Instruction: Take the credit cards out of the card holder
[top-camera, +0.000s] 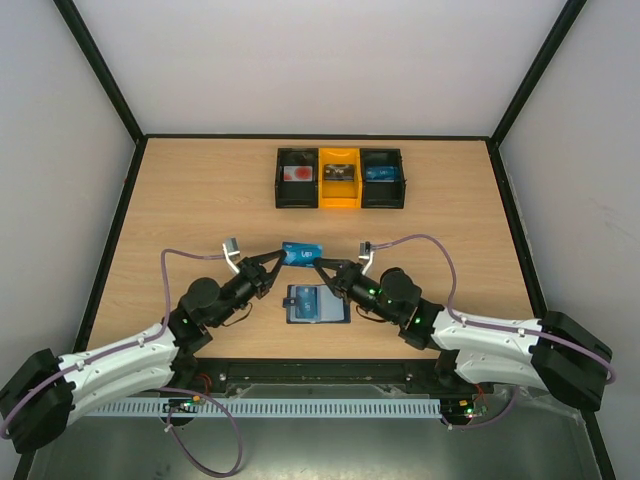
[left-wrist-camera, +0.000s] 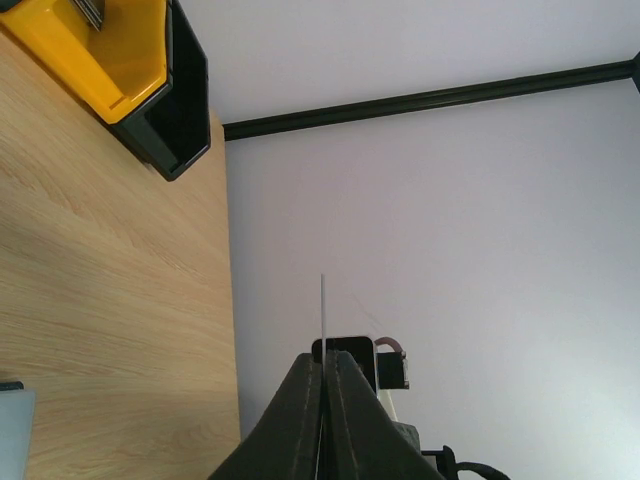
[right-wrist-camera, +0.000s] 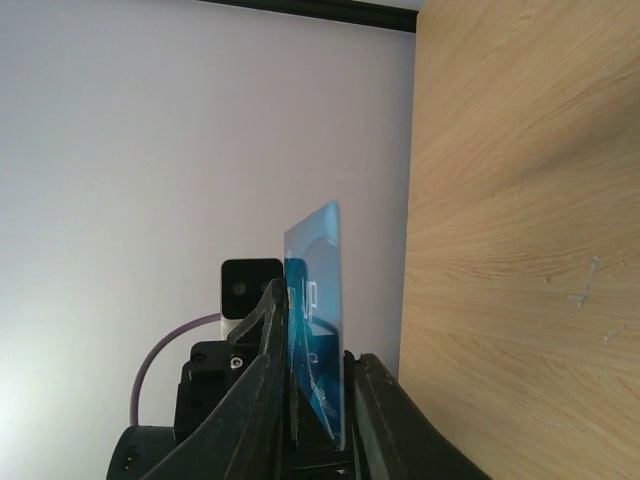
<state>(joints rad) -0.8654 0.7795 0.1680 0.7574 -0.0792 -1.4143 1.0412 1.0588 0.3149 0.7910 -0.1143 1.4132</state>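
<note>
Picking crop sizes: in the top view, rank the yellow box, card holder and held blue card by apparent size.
Card holder and yellow box: about alike, no ranking.
Blue card: smallest, though lifted nearer the camera.

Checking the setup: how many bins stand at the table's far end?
3, side by side: left black bin, yellow bin in the middle, right black bin. None seems hidden.

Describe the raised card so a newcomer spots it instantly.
On the wooden table, look in front of the three bins, where left hand and right hand meet. The bright blue card is held aloft between them; the dark card holder lies flat nearby.
</note>
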